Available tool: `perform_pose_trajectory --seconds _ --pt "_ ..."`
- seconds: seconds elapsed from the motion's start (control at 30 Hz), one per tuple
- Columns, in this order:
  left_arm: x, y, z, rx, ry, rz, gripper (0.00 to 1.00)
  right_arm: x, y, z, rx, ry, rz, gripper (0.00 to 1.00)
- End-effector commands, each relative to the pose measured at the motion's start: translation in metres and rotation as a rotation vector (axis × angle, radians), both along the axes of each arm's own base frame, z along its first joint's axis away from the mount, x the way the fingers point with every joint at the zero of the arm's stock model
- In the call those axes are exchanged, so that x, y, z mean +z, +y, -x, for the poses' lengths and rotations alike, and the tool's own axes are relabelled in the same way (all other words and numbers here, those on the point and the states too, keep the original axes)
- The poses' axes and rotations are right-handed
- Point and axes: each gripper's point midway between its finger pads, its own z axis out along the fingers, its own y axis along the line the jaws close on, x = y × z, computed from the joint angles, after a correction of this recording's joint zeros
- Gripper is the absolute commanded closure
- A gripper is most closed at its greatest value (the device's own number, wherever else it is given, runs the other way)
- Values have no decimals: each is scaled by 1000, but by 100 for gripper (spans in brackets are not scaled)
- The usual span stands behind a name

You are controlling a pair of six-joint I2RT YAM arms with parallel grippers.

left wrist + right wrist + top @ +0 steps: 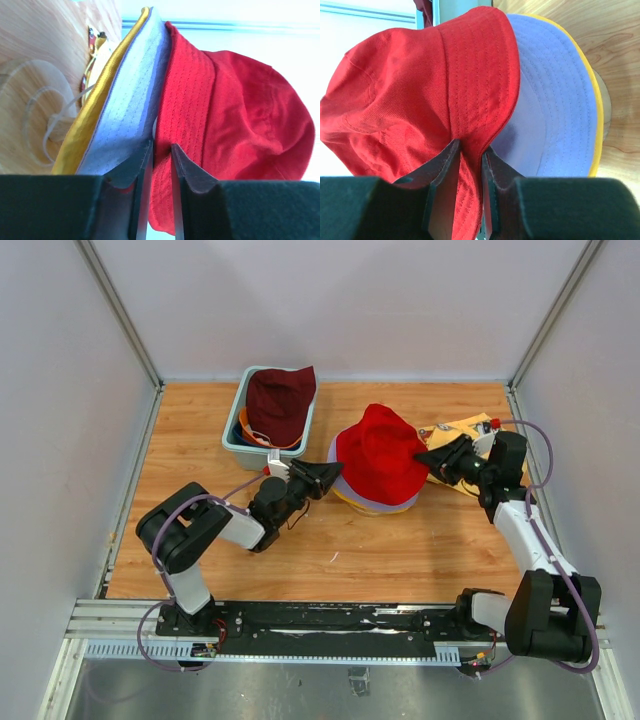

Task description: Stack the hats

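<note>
Wooden surface (330, 540) lies between pale walls, and all my work is on it. At the far left stands the teal tub (230, 443), with the maroon hat (280, 400) on top of the others inside; I think these wait for their turn. Next comes my left gripper (322, 476), narrow, its jaws pressed on the left brim of the red hat (378, 450). In the left wrist view this brim passes between my two fingers (142, 172), while the lavender hat (130, 100) and the yellow hat (95, 107) are outside them, so I hold only the top one. The red hat sits at the middle of the surface, over the lavender and the yellow: this is the stack. My right gripper (428, 456) pinches the opposite brim in the same narrow way. I judge that a grip on each side keeps the soft brim spread and level, so the hat settles straight on the pile. Behind my right gripper lies the yellow cloth (462, 428), not part of the stack
</note>
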Motion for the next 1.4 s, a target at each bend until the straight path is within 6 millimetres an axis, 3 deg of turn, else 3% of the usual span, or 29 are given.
perform_pose_trajectory --seconds 0.0,0.07,0.1,0.23,0.47,0.63,0.87,1.1,1.37 --pt "25 -1 7 -19 -93 86 84 1 0 2 17 -6 17 76" --pt "22 0 8 -20 -89 84 98 0 0 2 15 -6 18 76" --pt "22 1 9 -18 -87 83 99 1 0 2 14 -7 19 76" --pt "18 6 12 -12 -81 73 99 0 -1 3 5 -6 23 74" --pt "6 16 15 5 -37 12 100 2 -9 1 -36 -16 22 60" --pt "2 19 16 -2 -26 -27 99 1 -13 -1 -62 -23 0 59" --pt "-6 15 16 -28 -7 -115 99 -4 -18 0 -100 -16 -5 72" --pt "-24 14 17 -51 38 -227 99 -22 -22 1 -132 3 -28 98" --pt "-37 3 16 -120 70 -352 99 -38 -22 3 -129 21 -17 99"
